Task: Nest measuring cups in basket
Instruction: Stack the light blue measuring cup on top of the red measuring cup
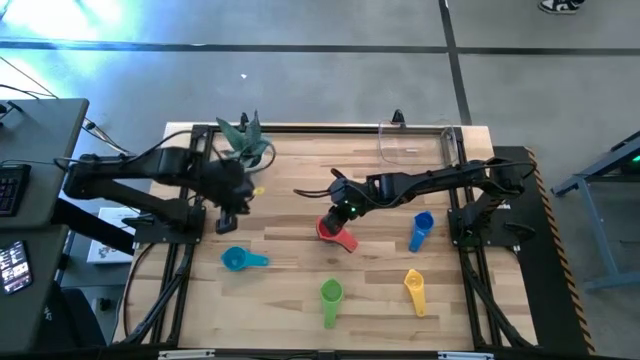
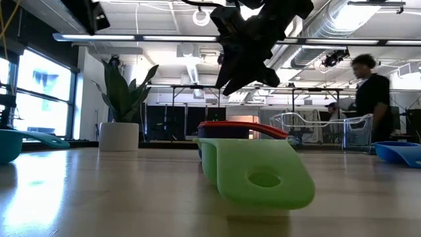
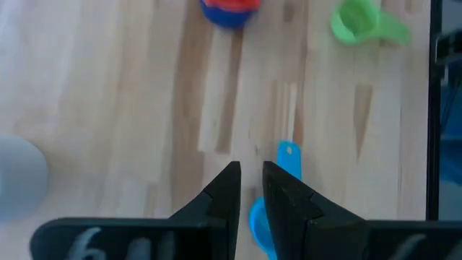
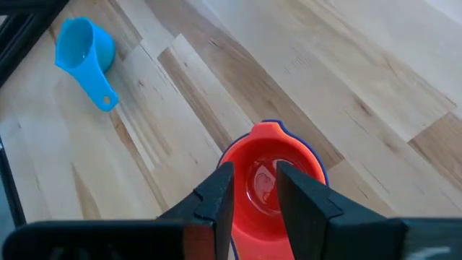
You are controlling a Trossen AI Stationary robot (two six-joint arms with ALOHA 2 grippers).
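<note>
Glossy green scoop (image 2: 253, 172) foremost on pale wood planks, right end effector (image 4: 253, 189) narrowly parted above round red cup (image 4: 271, 177).

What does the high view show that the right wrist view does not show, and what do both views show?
Only the high view shows the clear basket at the table's far edge, the potted plant, the green cup, the yellow cup, the blue cup and the left gripper near the plant.

Only the right wrist view shows that the red cup sits nested inside a darker blue-purple cup, whose rim shows around it.

Both show the red cup, the teal cup lying apart from it, and the right gripper above the red cup.
</note>
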